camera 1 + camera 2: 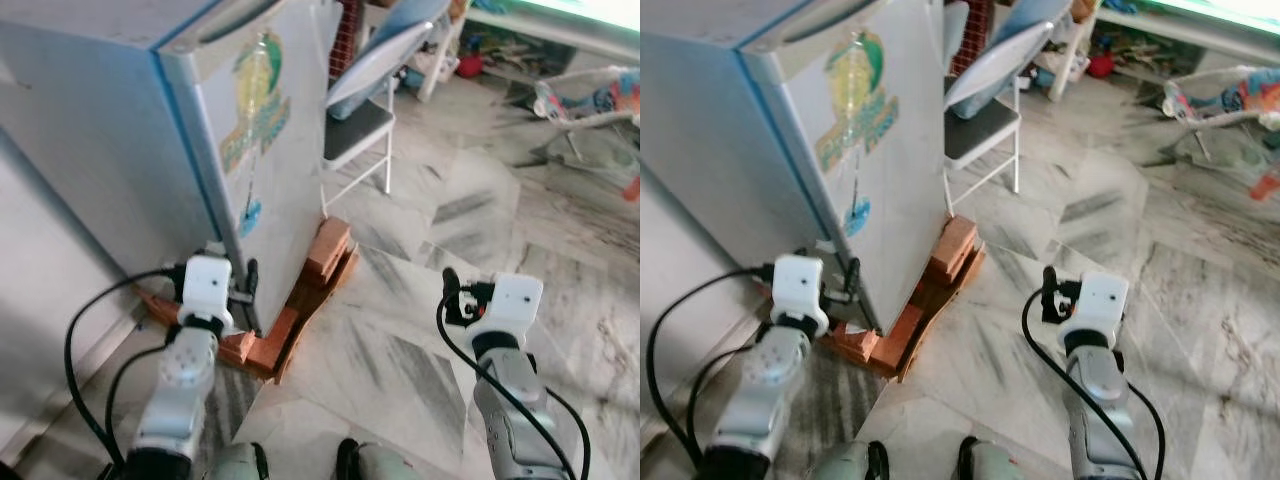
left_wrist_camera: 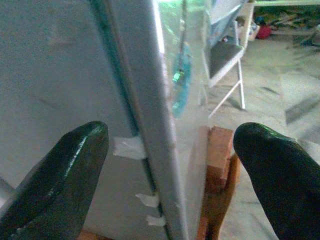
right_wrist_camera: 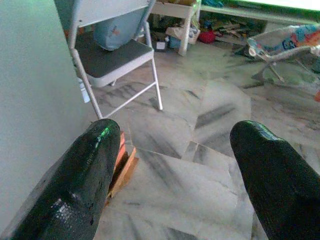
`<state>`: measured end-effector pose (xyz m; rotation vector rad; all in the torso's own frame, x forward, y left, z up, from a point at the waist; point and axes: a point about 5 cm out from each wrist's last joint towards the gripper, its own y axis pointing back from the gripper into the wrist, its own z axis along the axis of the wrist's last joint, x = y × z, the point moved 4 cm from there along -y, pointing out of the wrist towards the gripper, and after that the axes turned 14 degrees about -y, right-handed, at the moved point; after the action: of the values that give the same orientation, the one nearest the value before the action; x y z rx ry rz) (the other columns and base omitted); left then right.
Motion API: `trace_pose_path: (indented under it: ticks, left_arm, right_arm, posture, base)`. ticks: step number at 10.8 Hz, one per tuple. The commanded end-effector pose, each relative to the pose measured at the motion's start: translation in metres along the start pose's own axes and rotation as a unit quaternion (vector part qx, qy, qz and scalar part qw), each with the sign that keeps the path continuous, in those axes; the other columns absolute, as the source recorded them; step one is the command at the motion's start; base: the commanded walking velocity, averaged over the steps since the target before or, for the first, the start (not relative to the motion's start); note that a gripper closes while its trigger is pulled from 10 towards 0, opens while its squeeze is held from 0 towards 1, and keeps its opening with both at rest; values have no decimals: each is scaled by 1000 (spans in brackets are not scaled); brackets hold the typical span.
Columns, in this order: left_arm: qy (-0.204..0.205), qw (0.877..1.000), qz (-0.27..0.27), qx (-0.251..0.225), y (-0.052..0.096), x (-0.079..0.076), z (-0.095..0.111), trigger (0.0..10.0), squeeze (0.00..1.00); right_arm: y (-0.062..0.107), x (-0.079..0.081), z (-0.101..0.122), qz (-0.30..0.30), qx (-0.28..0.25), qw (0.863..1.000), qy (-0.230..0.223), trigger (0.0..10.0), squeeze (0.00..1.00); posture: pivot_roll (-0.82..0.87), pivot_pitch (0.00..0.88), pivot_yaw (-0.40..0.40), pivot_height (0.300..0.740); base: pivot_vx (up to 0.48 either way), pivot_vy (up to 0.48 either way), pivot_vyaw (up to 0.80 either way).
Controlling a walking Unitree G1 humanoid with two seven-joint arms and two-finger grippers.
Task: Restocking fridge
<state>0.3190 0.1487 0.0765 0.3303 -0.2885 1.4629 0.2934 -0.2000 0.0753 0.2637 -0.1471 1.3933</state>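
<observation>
The fridge (image 1: pixel 150 120) stands at the left against a pale wall, its door shut and a worn sticker (image 1: pixel 258 100) on the front; its base sits on red bricks (image 1: pixel 325 255), probably to lift it off the floor. The left gripper (image 2: pixel 170 165) is raised at the fridge's lower corner, its fingers (image 2: pixel 60 175) spread wide on either side of the door's edge and holding nothing, which looks like a line-up for prying the door open, the likely first step before any restocking. Scraps of white tape (image 2: pixel 129 147) stick along that seam. To the right, the right gripper (image 3: pixel 175 170) hovers over bare floor, well apart from the fridge, fingers also wide open and empty, seemingly kept free for whatever must go inside. No food or bottles to load can be made out. There is no surface here, only a grey-veined marble floor (image 1: pixel 420 340). Behind the fridge stands a white folding chair (image 1: pixel 360 120) with a dark seat, and farther right a baby bouncer (image 1: pixel 590 105) and scattered clutter.
</observation>
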Motion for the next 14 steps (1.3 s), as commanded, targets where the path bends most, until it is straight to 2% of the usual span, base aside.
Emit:
trace_pose_path:
  ticks: [1,2,3,4,6,9,10,12,13,14]
  left_arm:
    - [3,1000,-7,6,-3,-1,-2,10000,0]
    - [2,1000,0,6,-13,4,-1,10000,0]
    - [23,999,-35,5,-18,-2,-1,10000,0]
    - [19,999,-37,3,-21,-3,-1,10000,0]
    - [9,1000,10,11,-35,13,-1,10000,0]
    - [1,1000,25,18,-34,22,-8,10000,0]
    - [-4,998,50,22,-33,29,-11,10000,0]
    - [17,999,37,10,-38,26,-6,10000,0]
    - [15,1000,19,1,-46,18,2,10000,0]
    - [4,1000,7,-5,-53,12,8,10000,0]
  right_arm:
    - [2,-1,1,-1,3,1000,6,10000,0]
    - [9,-1,-4,1,14,1000,12,10000,0]
    - [15,-1,-9,2,28,1000,10,10000,0]
    - [18,-3,-9,0,31,999,11,10000,0]
    - [23,-9,-5,1,32,999,27,10000,0]
    - [31,-13,-10,-1,47,998,37,10000,0]
    - [32,-11,-11,1,51,998,37,10000,0]
    - [32,-10,-12,6,58,997,41,10000,0]
    - [31,-17,-11,-10,53,996,77,10000,0]
    - [29,-24,-11,-28,54,996,63,10000,0]
  posture:
    - [100,138,-42,740]
    - [92,150,-44,740]
    - [78,162,-48,740]
    - [63,167,-53,740]
    - [42,175,-63,740]
    - [37,187,-64,740]
    - [37,190,-66,740]
    - [38,190,-71,740]
    - [40,187,-75,740]
    - [37,184,-74,740]
  base:
    - [0,0,0]
    - [0,0,0]
    - [0,0,-425]
    - [0,0,-800]
    - [0,0,-400]
    - [0,0,0]
    - [0,0,0]
    - [0,0,0]
    - [0,0,0]
    - [0,0,0]
